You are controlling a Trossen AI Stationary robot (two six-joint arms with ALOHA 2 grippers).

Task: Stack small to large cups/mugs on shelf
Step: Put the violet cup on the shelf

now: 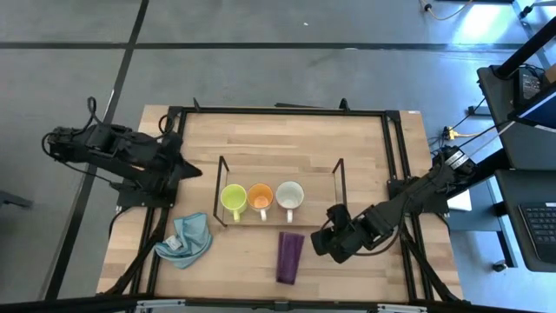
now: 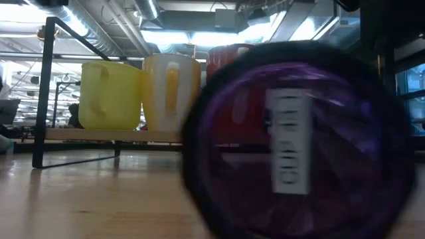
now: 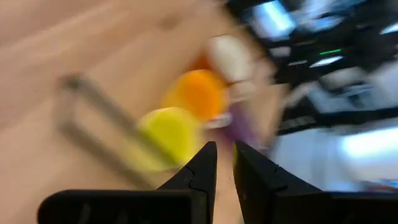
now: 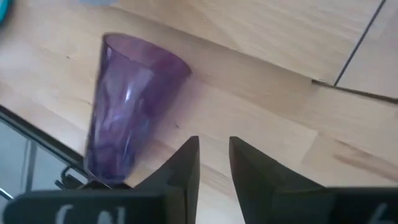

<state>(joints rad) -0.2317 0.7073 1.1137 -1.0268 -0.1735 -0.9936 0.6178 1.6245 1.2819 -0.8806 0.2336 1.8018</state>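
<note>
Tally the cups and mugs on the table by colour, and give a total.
Yellow-green mug: 1
Orange mug: 1
White mug: 1
Purple cup, lying on its side in front of the shelf: 1
Total: 4

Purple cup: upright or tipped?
Tipped. The purple cup lies on its side on the table, in front of the shelf; the low view faces its round end.
</note>
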